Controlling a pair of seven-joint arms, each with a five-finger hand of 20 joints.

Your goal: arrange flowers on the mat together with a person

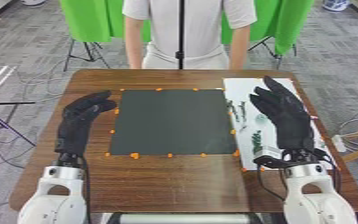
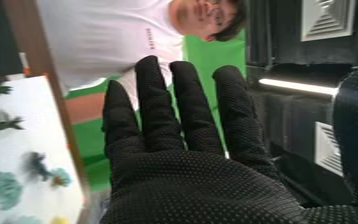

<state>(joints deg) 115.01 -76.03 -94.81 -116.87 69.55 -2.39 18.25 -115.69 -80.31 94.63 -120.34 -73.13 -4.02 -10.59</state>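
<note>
The right hand (image 1: 291, 117), open with straight fingers and nothing in it, is nearer than the left hand (image 1: 78, 122) to the flowers (image 1: 262, 120), just left of it on the sheet (image 1: 246, 87), right of the mat (image 1: 171, 122).

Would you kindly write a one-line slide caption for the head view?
Left robot hand beside a dark mat, right robot hand over a white sheet with green sprigs.
</note>
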